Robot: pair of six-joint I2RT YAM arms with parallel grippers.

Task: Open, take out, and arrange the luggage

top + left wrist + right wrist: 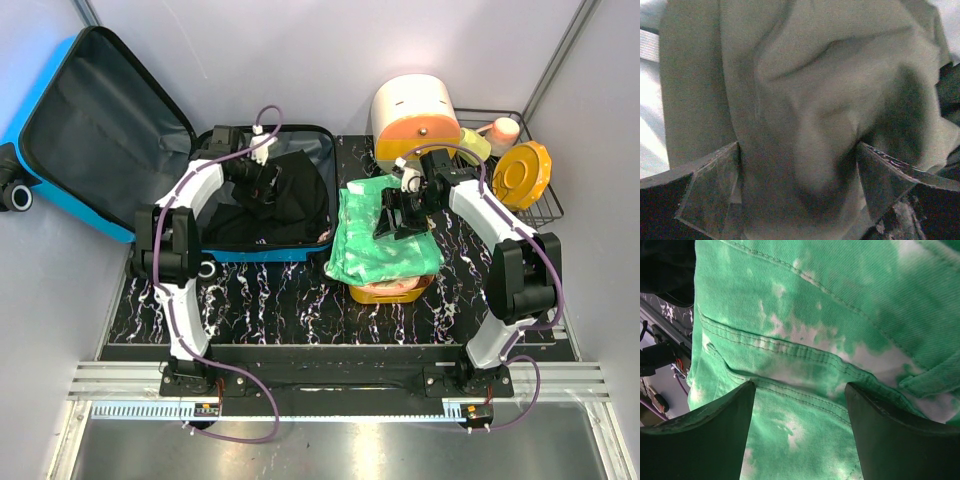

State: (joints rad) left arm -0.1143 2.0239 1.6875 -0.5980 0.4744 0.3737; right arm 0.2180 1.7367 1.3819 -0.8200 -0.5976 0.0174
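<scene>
Looking down from the top camera, you have the luggage [95,125] lying open at 10 o'clock: its bright-blue shell base sits on the black marbled worktop [270,300], and the lid, with its dark lining facing you, tilts up and out past the worktop's left edge toward the wall, with a black wheel showing at 9 o'clock of it. A black garment [295,200] fills the base. Your left claw [262,190] is down in that base on the garment; the left wrist camera shows its fingers [710,190] spread apart with a rumpled fold of the cloth bulging between them, so it is released, not clenched. At 1 o'clock your right claw [400,212] rests over a green denim garment [385,250] with bleached white patches, which is draped across a yellow basin [392,292]; the right wrist camera shows both its fingers [715,440] held wide above a stitched seam, the claw released and gripping nothing. Behind that claw, at 12 o'clock from it, stands a white-and-orange round box [415,120], and at 2 o'clock a wire basket [548,208] holds a yellow round piece [522,172]
</scene>
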